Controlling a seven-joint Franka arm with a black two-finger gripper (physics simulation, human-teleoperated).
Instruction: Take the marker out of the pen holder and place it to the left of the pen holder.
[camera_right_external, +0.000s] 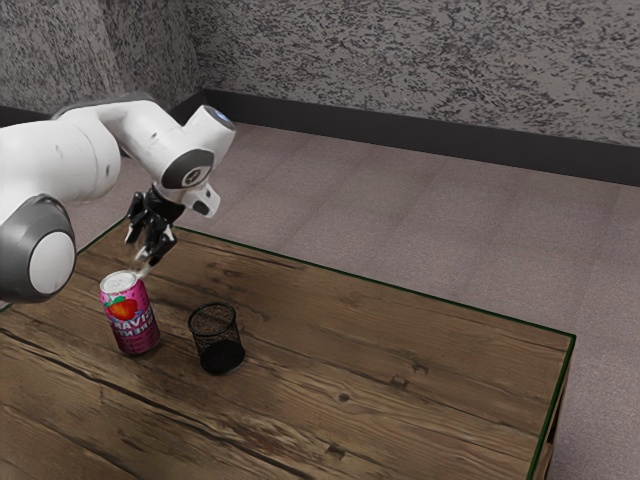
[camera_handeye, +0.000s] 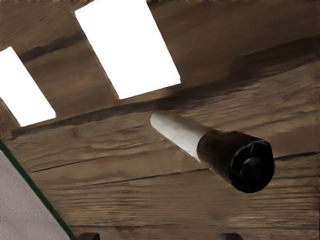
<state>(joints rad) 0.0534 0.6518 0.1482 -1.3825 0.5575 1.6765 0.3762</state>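
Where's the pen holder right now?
In the exterior view, the pen holder stands on the table, just to the exterior view's right of the pink can.

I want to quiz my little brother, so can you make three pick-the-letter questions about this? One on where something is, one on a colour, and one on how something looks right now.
1. Where is the can, compared with the pen holder?
A) Inside it
B) On the table, beside it
C) On the floor, far below it

2. What colour is the thick end of the marker?
A) Black
B) Yellow
C) Green

3. How is the pen holder right now?
A) Lying on its side
B) Full of pens
C) Upright and empty

Answers:
1. B, because the exterior view shows both standing on the wood with a gap between them.
2. A, because the wrist view shows a black end on a whitish body.
3. C, because it stands on its base and nothing shows through its mesh.
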